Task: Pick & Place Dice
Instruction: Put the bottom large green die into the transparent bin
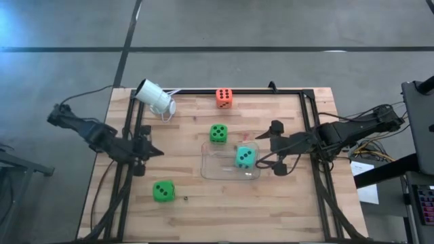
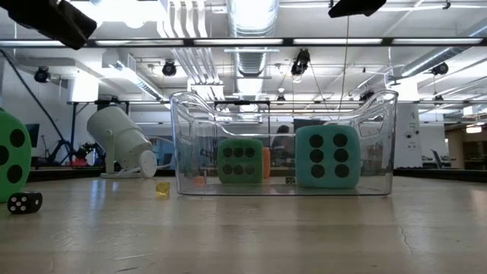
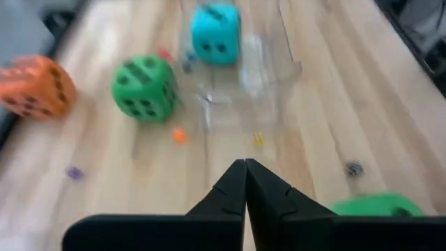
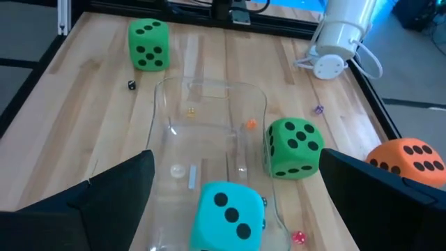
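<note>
Four dice are seen: the teal die [image 1: 245, 157] lies inside the clear plastic tray [image 1: 215, 171] at mid-worktop; one green die [image 1: 218, 133] sits just beside the tray's far wall, the other green die [image 1: 163, 191] lies near the left arm, and the orange die [image 1: 224, 97] rests at the far rail.

The right tool [image 1: 274, 148] hangs spread wide just beside the tray, nothing between its fingers. The left tool [image 1: 153, 152] is moving at the left edge, fingers pressed together.

The nearer green die is judged the next pick; a descent clear of the tray wall is advised. Open worktop [image 1: 285, 203] remains toward the near edge. The white camera [image 1: 154, 97] crowds the far-left corner.
</note>
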